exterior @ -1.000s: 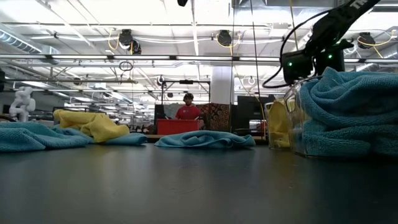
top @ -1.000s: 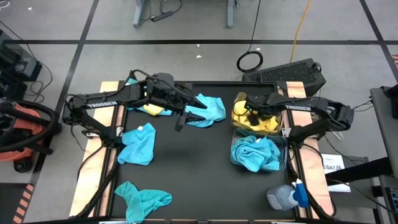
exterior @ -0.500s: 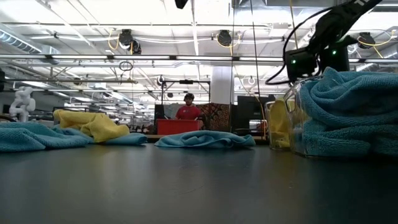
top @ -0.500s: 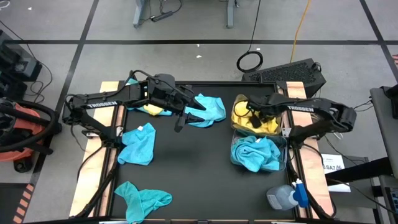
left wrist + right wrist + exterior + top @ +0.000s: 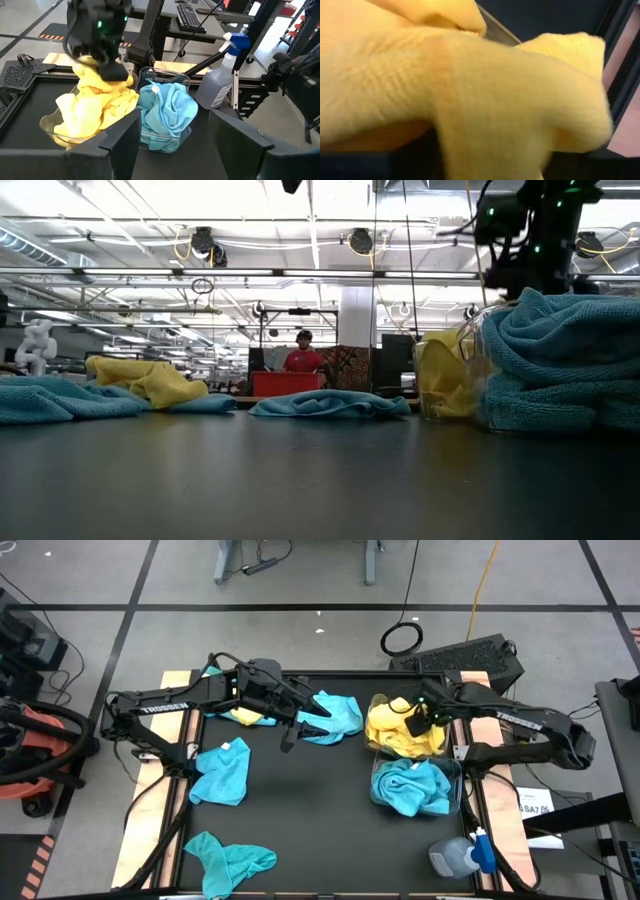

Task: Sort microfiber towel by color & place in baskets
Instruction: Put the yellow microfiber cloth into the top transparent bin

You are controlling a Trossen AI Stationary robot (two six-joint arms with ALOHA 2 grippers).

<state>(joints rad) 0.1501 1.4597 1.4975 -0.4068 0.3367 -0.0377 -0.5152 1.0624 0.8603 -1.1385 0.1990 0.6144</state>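
Yellow microfiber towels [image 5: 395, 730] bulge from the far clear basket [image 5: 380, 700], and teal ones [image 5: 408, 788] fill the near basket [image 5: 458, 802]. My right gripper [image 5: 418, 720] hangs just above the yellow heap and points down; in its wrist view yellow cloth [image 5: 470, 90] fills the picture. My left gripper [image 5: 298, 730] hovers open and holds nothing, over the table's middle. Loose teal towels [image 5: 335, 715] [image 5: 222, 772] [image 5: 228, 860] lie flat on the table. A yellow towel [image 5: 245, 717] lies beneath the left arm.
A grey spray bottle with a blue cap [image 5: 460, 855] stands near the table's front right corner. A black box with a mesh face lies beyond the far edge. Bare black tabletop [image 5: 310, 810] lies between the loose towels and the baskets.
My right gripper has risen out of the far basket, most of the way in the last half second. The yellow towels there now stand higher and spread wider over the basket's rim than before.
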